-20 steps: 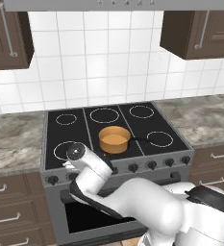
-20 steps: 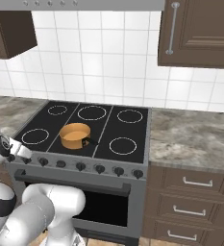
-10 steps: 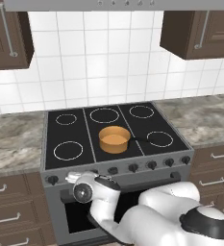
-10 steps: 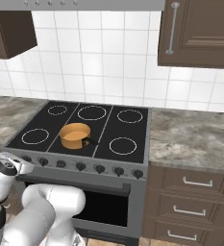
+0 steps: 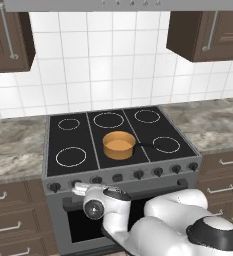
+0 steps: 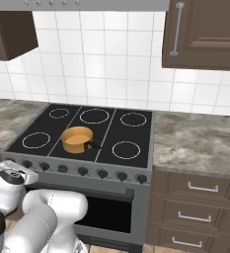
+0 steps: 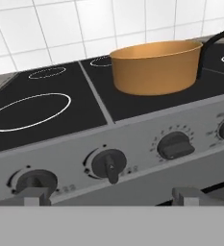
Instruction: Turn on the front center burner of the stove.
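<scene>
Left base view: stove [image 5: 68,137] between marble counters [image 5: 15,147].

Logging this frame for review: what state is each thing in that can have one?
Stove: no burner visibly lit.
Knobs: none touched.
Pot: upright on the front center burner, no lid, looks empty.
Oven door: shut.
Gripper: level with the knob row, short of it, fingers apart, holding nothing.
Drawers: shut.

One stove [image 5: 78,172], five white burner rings, eight black knobs, one orange pot [image 5: 119,145]
</scene>
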You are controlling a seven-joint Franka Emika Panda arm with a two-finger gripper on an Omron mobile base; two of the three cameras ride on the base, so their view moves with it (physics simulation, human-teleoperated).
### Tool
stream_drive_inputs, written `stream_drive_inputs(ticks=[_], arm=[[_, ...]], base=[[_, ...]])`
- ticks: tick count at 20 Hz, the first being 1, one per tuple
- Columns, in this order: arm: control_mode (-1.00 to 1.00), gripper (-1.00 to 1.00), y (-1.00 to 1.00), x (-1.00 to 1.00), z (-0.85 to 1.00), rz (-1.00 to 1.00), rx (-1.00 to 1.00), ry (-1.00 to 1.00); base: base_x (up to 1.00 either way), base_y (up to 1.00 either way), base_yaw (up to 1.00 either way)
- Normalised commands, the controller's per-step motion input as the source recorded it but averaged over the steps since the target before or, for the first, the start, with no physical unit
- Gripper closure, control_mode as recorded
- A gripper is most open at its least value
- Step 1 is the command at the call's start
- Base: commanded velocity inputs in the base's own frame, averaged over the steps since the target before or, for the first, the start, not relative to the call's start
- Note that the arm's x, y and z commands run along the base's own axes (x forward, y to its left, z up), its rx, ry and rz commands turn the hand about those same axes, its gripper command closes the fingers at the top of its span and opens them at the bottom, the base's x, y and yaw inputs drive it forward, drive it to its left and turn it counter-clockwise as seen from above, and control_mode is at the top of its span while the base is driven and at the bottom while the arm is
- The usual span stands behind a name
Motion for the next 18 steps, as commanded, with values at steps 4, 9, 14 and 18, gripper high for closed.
stream_drive_inputs(ticks=[4, 9, 14, 18], arm=[[-1.00, -1.00, -0.08, 0.10, -0.16, 0.12, -0.02, -0.07], [-1.00, -1.00, -0.14, 0.08, -0.08, 0.11, -0.01, -0.02], [-1.00, -1.00, -0.02, 0.03, 0.00, 0.03, 0.00, 0.00], [-1.00, -1.00, 0.00, 0.18, 0.00, 0.00, 0.00, 0.00]], base=[[0.00, 0.00, 0.00], [0.00, 0.00, 0.00], [0.00, 0.00, 0.00], [0.00, 0.00, 0.00]])
